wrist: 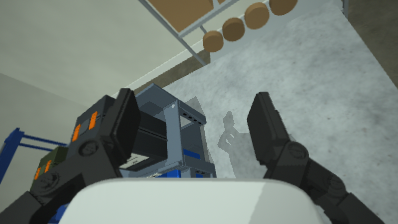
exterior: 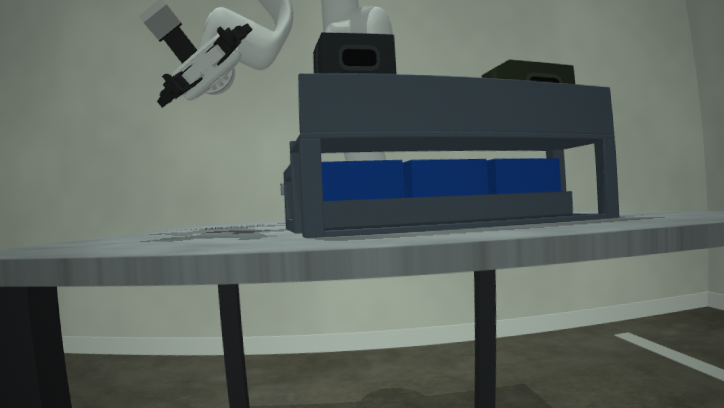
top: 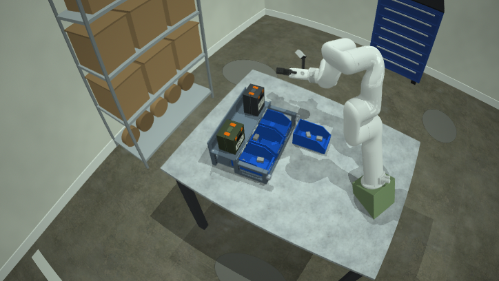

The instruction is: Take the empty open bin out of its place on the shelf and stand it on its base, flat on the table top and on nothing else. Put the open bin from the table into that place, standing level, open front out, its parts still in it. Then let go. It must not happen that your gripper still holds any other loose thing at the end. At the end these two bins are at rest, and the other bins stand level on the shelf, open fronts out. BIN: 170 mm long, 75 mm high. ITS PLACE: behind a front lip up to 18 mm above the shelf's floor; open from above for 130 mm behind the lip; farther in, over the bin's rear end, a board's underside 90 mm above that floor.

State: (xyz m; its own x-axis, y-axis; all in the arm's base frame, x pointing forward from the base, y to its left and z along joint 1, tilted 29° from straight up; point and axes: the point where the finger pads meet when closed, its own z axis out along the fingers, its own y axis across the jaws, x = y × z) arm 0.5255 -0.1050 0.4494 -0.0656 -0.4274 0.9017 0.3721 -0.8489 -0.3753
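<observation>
Table top (top: 324, 195) (exterior: 151, 268) (wrist: 320, 85) bears the shelf (top: 228, 105) (exterior: 455, 108) (wrist: 175, 135); end effector (top: 286, 71) (exterior: 203, 65) (wrist: 195, 104), fingers apart, above; walls pale.

The table top (top: 313, 216) (exterior: 151, 271) (wrist: 320, 100) looks like mottled stone or concrete, matt; the blue bins (top: 311, 136) (exterior: 448, 178) look like smooth plastic with a faint sheen; the small shelf (top: 253, 175) (exterior: 450, 105) (wrist: 174, 135) looks like matt painted metal; the arm (top: 373, 153) (exterior: 271, 38) is smooth, glossy white; the boxes (top: 104, 41) at far left look like matt cardboard; the gripper's fingers are dull black.
</observation>
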